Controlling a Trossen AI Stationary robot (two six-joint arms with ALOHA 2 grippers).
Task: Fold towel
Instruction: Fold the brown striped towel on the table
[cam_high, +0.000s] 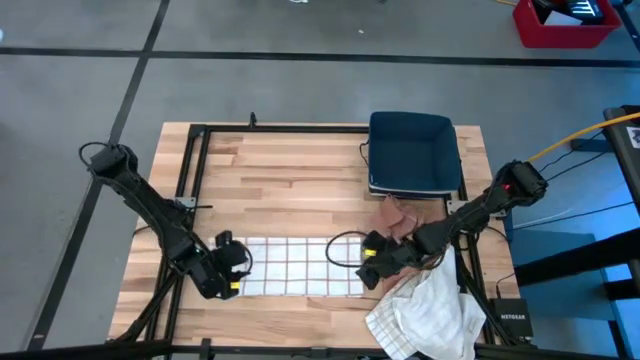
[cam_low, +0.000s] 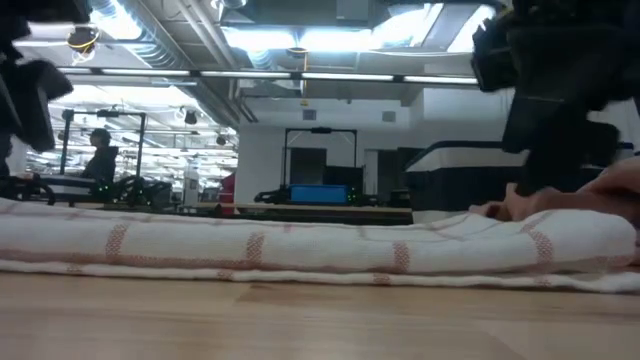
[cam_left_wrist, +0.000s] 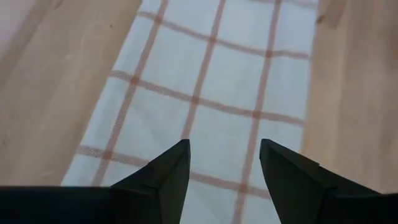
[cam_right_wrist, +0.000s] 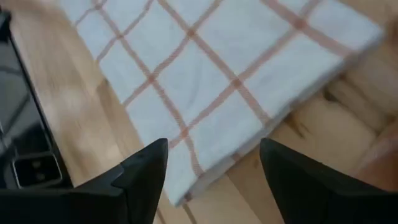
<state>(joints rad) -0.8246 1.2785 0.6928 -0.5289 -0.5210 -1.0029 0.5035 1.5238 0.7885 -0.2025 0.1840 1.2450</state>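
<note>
Now towel (cam_high: 295, 267) lies folded near bench front edge; left end effector (cam_left_wrist: 222, 163) and right end effector (cam_right_wrist: 211, 163) open, empty; ends best regripped squarely.

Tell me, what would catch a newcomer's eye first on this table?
Probably the checked towel, folded into a long strip near the table's front edge, with the open left gripper and open right gripper poised at its two ends. Behind sits a dark blue bin, and a heap of crumpled towels fills the front right corner.
</note>
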